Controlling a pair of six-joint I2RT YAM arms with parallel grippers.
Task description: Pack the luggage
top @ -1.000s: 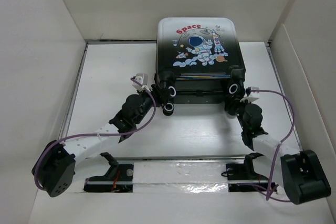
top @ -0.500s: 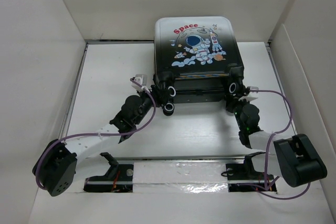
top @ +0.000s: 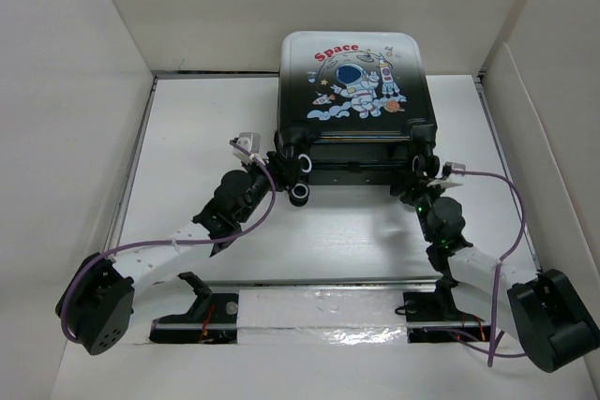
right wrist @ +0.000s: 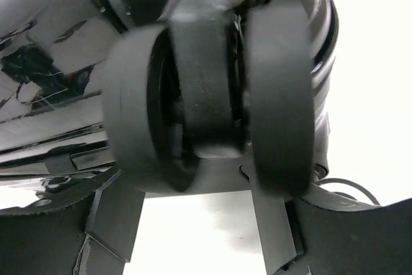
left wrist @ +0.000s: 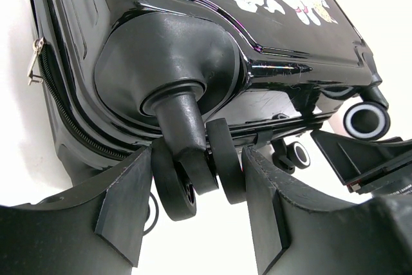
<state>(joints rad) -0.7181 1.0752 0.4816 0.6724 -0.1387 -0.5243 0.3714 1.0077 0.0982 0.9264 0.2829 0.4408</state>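
Note:
The luggage lies shut at the far middle of the table, astronaut side up, with its black wheels facing me. My left gripper is at its left corner. In the left wrist view the fingers are closed on both sides of a double caster wheel under the black shell. My right gripper is at the right corner. In the right wrist view its fingers stand apart just below a blurred caster wheel, which is wider than the gap between them.
White walls enclose the table on the left, back and right. A metal rail with the arm mounts runs along the near edge. Purple cables loop beside both arms. A second left wheel rests on the table.
The luggage shifted slightly left, then back. My right arm swung its elbow outward and its gripper opened wider at the right wheel. My left gripper stayed on the left wheel.

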